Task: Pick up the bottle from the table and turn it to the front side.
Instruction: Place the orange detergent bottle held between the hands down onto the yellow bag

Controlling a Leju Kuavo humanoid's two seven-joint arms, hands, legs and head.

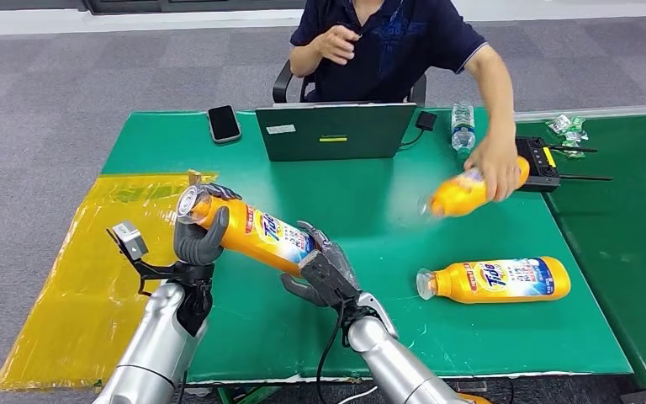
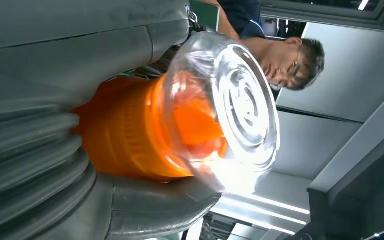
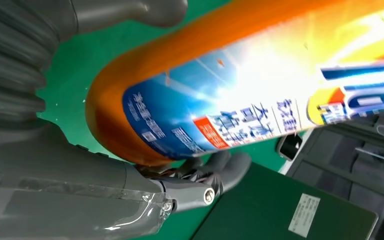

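Green table on grey carpet. Orange bottle lifted off table, slanted, in front of laptop. Left hand wraps clear-capped neck end; right hand cups base end. Second bottle lies flat, well right of laptop; person's hand grips third bottle nearby.

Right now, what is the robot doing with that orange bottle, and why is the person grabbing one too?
The robot is holding an orange detergent bottle up off the green table with both hands. Its left hand grips the cap end and its right hand supports the bottom, with the label showing. Across the table, a person's hand is holding a second orange bottle. A third bottle lies on its side on the table.
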